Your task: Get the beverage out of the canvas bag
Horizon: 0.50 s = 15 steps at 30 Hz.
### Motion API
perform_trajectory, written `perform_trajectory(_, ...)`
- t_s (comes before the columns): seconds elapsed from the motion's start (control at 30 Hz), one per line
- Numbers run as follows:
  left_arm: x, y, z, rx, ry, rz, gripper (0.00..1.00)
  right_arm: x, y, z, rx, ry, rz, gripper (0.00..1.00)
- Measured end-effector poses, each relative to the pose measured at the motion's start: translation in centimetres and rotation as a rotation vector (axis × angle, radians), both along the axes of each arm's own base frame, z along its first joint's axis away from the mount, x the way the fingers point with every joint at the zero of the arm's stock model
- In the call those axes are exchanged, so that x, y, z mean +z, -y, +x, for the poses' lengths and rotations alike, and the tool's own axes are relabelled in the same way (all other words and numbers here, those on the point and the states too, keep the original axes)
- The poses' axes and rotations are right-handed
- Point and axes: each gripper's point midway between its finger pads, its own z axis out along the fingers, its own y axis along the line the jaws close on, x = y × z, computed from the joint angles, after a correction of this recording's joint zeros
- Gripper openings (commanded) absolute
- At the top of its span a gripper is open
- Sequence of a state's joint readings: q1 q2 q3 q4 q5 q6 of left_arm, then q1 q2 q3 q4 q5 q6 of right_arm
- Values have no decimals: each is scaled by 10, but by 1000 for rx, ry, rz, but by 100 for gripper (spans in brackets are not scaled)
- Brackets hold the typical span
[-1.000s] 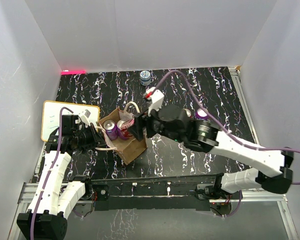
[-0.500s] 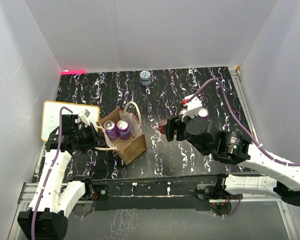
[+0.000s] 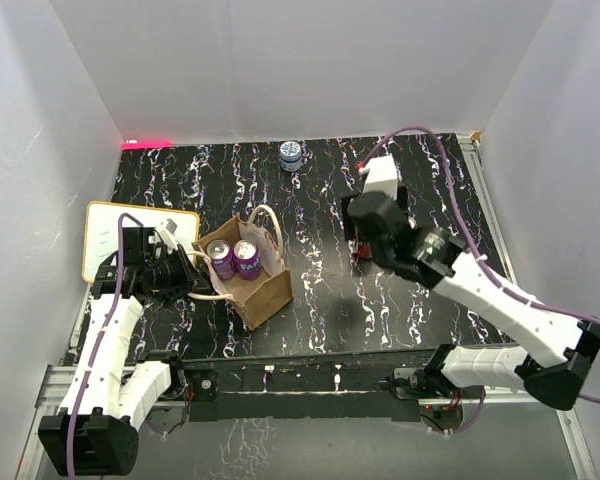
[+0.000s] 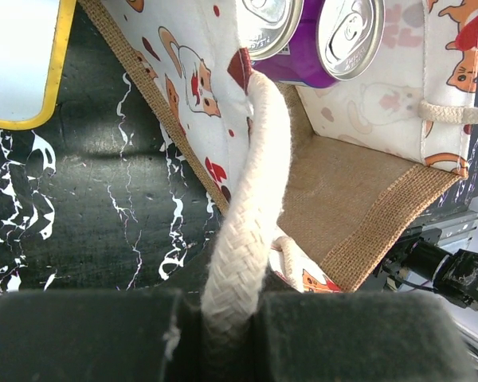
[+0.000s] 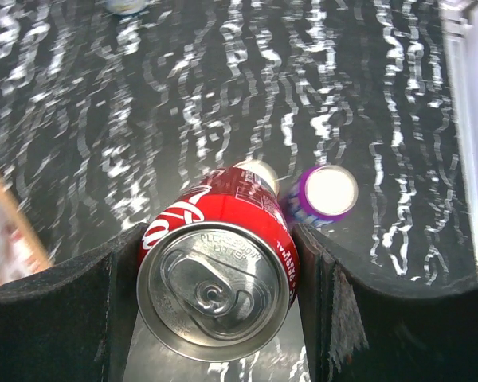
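The canvas bag [image 3: 265, 292] stands left of centre, tan with cream rope handles and a printed lining [image 4: 183, 72]. Two purple cans [image 3: 234, 258] stand inside it; they also show in the left wrist view [image 4: 334, 40]. My left gripper [image 3: 185, 272] is shut on the bag's near rope handle [image 4: 251, 223]. My right gripper [image 5: 219, 318] is shut on a red soda can [image 5: 223, 270], held above the table right of centre; in the top view the arm [image 3: 380, 215] covers most of it. A purple can [image 5: 327, 193] stands on the table just beyond the red can.
A white writing board with a yellow edge [image 3: 105, 240] lies left of the bag. A blue-and-white can [image 3: 291, 155] stands at the back of the table, near the white wall. The table's metal rail runs along the right edge [image 3: 480, 190].
My right gripper has carried the red can out of the bag and rightward, toward the purple can on the table. My left gripper has stayed on the rope handle.
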<state>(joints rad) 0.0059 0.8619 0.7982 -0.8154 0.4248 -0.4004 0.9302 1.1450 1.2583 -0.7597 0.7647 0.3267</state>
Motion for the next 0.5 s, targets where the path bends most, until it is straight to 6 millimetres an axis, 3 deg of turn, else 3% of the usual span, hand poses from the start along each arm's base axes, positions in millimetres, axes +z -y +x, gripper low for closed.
perform_trajectory(0.1,-1,-1,0,3,-5,2,0,-1,29,33,-102,-13,-18,7)
perform_trajectory(0.27,-1,-2,1,8,-6,4,0,-2,95,76,-270,-47,-36,7)
perform_trajectory(0.37,-2,-2,1,12,-7,7,0,-3,145,91,-368,-68,-7,7)
perform_trajectory(0.5,-2,-3,1,16,-7,11,0,-12,221,95,-538,-100,37,7)
